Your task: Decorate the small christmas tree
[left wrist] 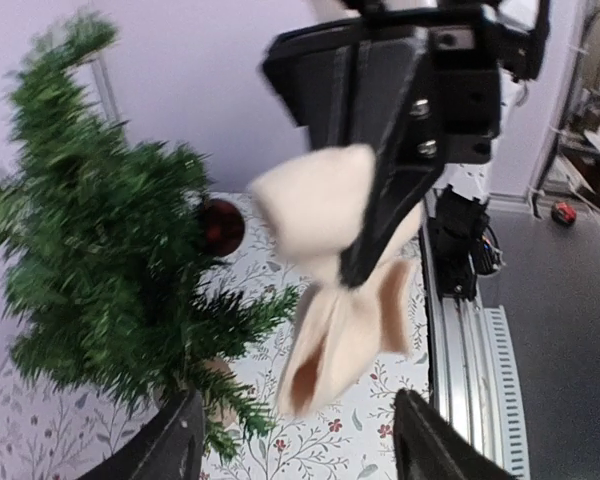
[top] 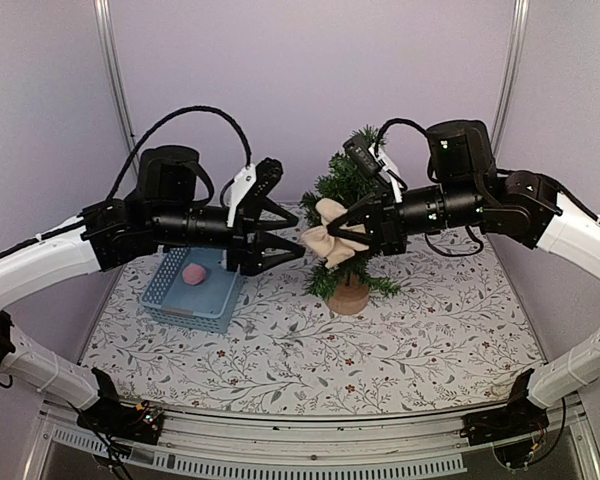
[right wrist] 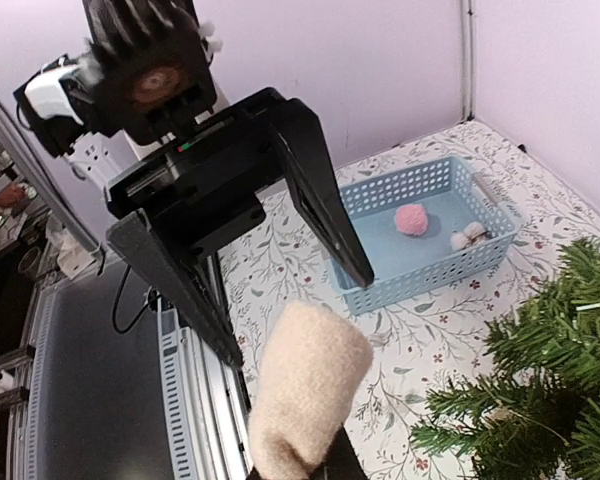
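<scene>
Right gripper (top: 338, 236) is clamping the cream bow (top: 322, 240) mid-frame, in front of the small christmas tree (top: 352, 180), which is standing at frame centre. Left gripper (top: 298, 238) is moving with jaws apart, empty, just left of the bow.

You'll see a blue basket (top: 187, 316) sitting on the flowered tablecloth (top: 400, 350), left side. Inside it lie a pink pompom (top: 193, 273) and a small pale item (right wrist: 468, 236), apart.
</scene>
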Controlling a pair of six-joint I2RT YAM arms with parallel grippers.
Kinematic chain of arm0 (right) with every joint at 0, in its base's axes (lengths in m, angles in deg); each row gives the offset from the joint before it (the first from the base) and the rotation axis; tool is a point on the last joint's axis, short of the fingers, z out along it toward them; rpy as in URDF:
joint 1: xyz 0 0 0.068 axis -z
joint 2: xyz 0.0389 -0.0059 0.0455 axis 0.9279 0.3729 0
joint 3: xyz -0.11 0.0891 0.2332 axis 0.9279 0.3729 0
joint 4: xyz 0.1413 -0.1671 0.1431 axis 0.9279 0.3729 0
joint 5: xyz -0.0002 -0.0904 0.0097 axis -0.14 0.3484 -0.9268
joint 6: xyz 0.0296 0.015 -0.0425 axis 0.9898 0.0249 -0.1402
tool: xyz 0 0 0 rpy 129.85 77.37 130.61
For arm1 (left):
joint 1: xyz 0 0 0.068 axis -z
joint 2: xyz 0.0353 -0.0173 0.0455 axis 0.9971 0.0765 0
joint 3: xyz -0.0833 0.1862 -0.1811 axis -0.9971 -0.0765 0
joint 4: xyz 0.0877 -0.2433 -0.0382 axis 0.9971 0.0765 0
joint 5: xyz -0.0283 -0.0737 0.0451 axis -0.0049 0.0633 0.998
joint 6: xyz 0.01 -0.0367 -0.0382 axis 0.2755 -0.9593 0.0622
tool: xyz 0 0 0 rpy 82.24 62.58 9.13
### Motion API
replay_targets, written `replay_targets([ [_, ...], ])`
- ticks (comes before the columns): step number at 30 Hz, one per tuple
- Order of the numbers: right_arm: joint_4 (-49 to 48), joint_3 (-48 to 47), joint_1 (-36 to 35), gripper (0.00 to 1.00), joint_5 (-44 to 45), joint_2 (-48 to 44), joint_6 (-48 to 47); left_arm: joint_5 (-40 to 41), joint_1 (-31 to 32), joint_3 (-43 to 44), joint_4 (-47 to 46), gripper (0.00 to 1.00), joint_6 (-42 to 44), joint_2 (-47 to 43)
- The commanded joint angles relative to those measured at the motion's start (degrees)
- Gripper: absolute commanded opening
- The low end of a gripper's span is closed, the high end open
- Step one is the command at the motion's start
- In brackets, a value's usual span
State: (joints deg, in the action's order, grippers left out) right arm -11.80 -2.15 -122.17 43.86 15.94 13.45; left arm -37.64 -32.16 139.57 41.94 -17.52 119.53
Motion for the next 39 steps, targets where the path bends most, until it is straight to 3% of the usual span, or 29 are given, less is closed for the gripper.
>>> replay_targets([
  [1, -14.00, 4.98, -0.29, 0.00, 8.86, -5.39, 4.99, 2.38, -5.97, -9.13, -14.37, 0.72, -14.25, -7.16],
  [6, -28.45, 11.70, -0.31, 0.00, 15.19, -7.59, 9.66, 3.58, -7.22, -17.54, -31.48, 0.68, -27.61, -10.10],
  [11, -38.35, 15.06, -0.33, 0.00, 16.90, -6.90, 11.31, 5.65, -5.98, -16.96, -41.34, 0.61, -38.98, -5.48],
  [19, -44.78, 16.91, -0.36, 0.00, 17.26, -5.78, 11.20, 9.02, -2.44, -11.63, -45.55, 0.57, -44.60, 1.70],
  [27, -46.43, 18.25, -0.49, 0.00, 16.56, -5.18, 10.86, 6.55, -2.20, -9.93, -51.74, 0.50, -45.92, 5.15],
  [31, -46.82, 18.56, -0.48, 0.00, 15.95, -4.42, 10.66, 4.84, -2.21, -9.38, -52.17, 0.34, -45.46, 6.07],
  [35, -47.23, 18.94, -0.45, 0.00, 15.92, -4.32, 10.65, 3.63, -2.74, -10.33, -53.52, 0.00, -44.68, 5.53],
  [39, -46.97, 19.31, -0.48, 0.08, 16.39, -4.73, 10.49, 1.25, -5.38, -13.15, -52.93, 0.00, -44.10, 3.54],
])
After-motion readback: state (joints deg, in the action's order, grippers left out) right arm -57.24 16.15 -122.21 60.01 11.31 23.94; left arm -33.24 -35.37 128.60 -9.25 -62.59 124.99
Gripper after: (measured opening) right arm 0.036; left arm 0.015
